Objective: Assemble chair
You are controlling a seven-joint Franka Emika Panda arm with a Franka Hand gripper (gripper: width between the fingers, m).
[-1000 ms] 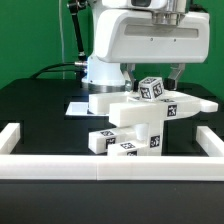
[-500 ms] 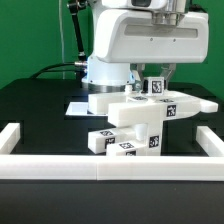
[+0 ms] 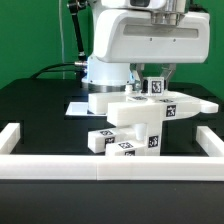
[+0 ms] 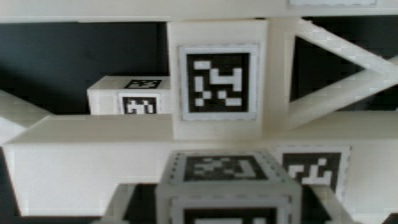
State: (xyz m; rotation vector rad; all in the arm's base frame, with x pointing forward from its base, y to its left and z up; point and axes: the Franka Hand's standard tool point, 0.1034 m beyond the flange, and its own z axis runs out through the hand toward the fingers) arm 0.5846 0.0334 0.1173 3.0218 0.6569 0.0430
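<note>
Exterior view is showing the jaws, wide apart a second ago, now clamping the cube (image 3: 157,86) atop the chair (image 3: 145,113), squaring it, probably for screwing home.

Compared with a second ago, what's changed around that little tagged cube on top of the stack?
The gripper closed on the small cube, which turned from tilted to sitting square on top of the chair parts. Those stacked parts stayed put.
</note>
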